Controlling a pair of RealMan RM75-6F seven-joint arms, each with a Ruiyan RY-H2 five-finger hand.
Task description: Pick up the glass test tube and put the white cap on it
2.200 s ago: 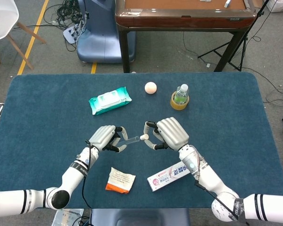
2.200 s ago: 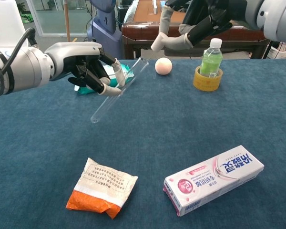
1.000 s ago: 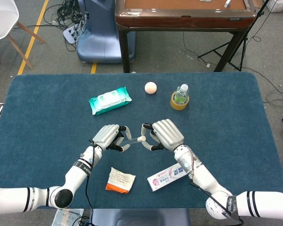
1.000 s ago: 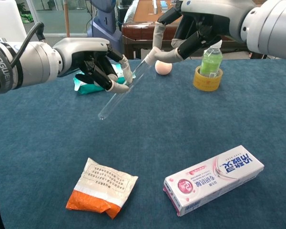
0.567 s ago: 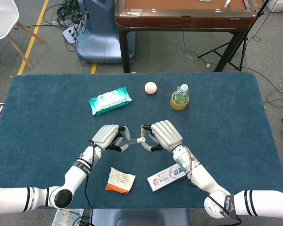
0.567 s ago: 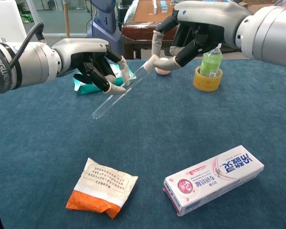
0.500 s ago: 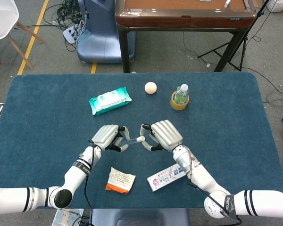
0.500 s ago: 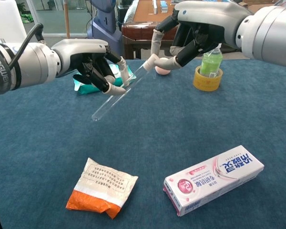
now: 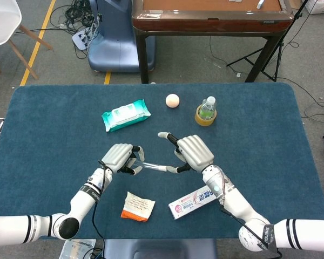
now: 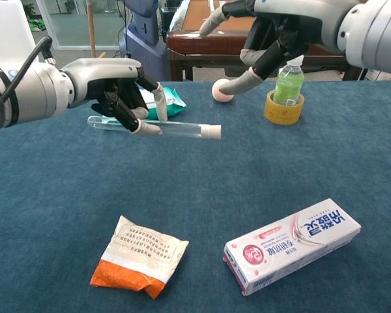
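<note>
My left hand (image 10: 117, 91) pinches the glass test tube (image 10: 176, 128) around its middle and holds it level above the blue table. The white cap (image 10: 212, 132) sits on the tube's right end. In the head view the tube (image 9: 151, 166) runs from my left hand (image 9: 119, 157) towards my right hand (image 9: 193, 152). My right hand (image 10: 267, 39) is above and to the right of the cap, its fingers spread and nothing in them. It does not touch the cap in the chest view.
A toothpaste box (image 9: 193, 200) and an orange-white sachet (image 9: 137, 206) lie near the table's front edge. Further back are a green wet-wipes pack (image 9: 125, 114), a pale ball (image 9: 172, 100) and a small bottle (image 9: 207, 107) standing inside a tape roll (image 9: 204, 120).
The tube swung from a steep tilt to level, with the cap now on its end. My right hand let go of the cap, spread its fingers and drew away from it.
</note>
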